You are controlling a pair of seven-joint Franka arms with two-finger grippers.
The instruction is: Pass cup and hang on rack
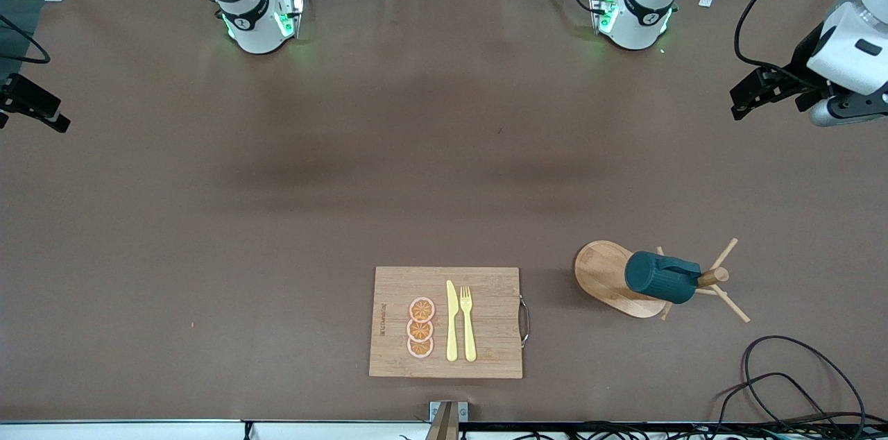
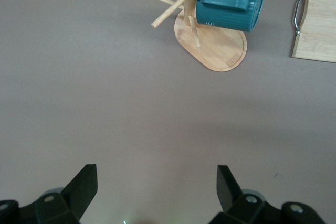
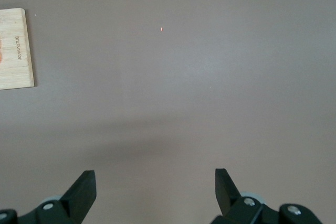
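The dark teal cup (image 1: 659, 277) hangs on its side on the wooden rack (image 1: 602, 268), against the central post and over the oval base. The rack stands near the front camera, toward the left arm's end of the table. The left wrist view shows the cup (image 2: 231, 4) and the rack (image 2: 220, 52) too. My left gripper (image 1: 739, 101) is open and empty, up over bare table at the left arm's end, well away from the rack; its jaws (image 2: 157, 174) stand wide apart. My right gripper (image 1: 50, 116) is open and empty at the right arm's end; its jaws (image 3: 156, 177) are over bare table.
A bamboo cutting board (image 1: 496, 350) lies near the front camera beside the rack, with a yellow knife (image 1: 451, 322), a yellow fork (image 1: 468, 322) and three orange slices (image 1: 420, 327). It also shows in the right wrist view (image 3: 13, 51). Black cables (image 1: 784, 384) lie at the table corner.
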